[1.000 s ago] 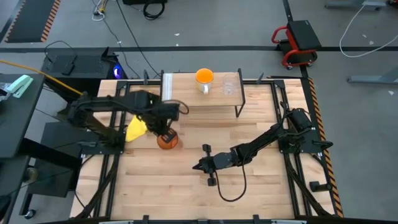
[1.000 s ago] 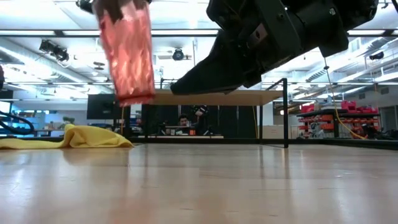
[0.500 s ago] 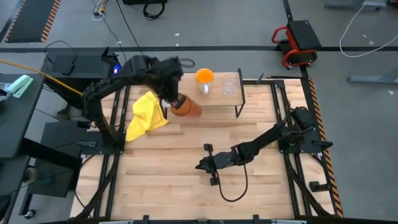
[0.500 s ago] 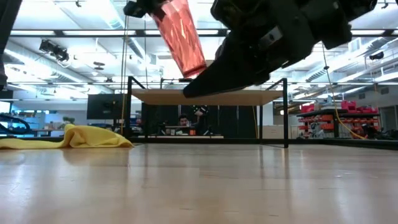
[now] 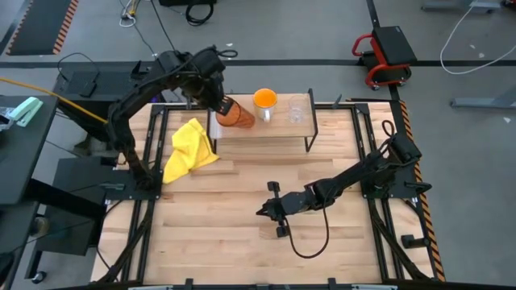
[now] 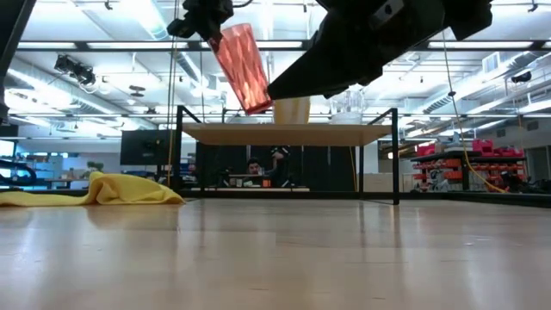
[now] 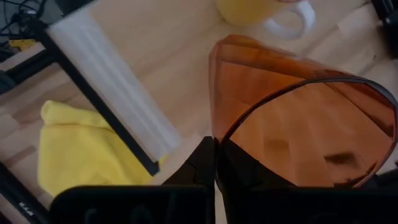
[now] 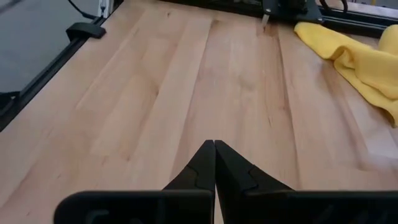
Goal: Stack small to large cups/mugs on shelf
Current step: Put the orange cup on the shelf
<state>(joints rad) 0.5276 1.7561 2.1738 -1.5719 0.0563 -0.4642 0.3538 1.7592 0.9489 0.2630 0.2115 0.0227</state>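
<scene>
The left gripper [image 5: 219, 101], jaws clamped on the ribbed tumbler [image 5: 236, 115], has swung it up from table height and now tilts it over the shelf [image 5: 278, 129] beside the orange mug [image 5: 264, 101], ready to set down, while the right gripper [image 5: 262, 211] idles pinched shut.

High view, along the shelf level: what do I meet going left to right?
ribbed tumbler held tilted in the left claw → orange mug → clear cup
</scene>
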